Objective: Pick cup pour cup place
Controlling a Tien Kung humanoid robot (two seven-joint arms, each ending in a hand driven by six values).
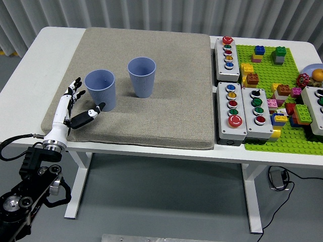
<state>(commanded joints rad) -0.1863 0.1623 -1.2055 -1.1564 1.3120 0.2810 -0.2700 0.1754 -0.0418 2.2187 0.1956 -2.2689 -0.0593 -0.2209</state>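
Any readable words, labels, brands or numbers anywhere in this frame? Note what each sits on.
None can be read.
Blue cups and: plain ribbed walls, no print.
Button boxes: coloured buttons only; any markings are too small to tell.
Green brick baseplate: no lettering visible.

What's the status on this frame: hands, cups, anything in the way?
Left hand open beside left cup, not touching. Right hand out of view. Both cups upright on mat; second cup apart. Path clear.
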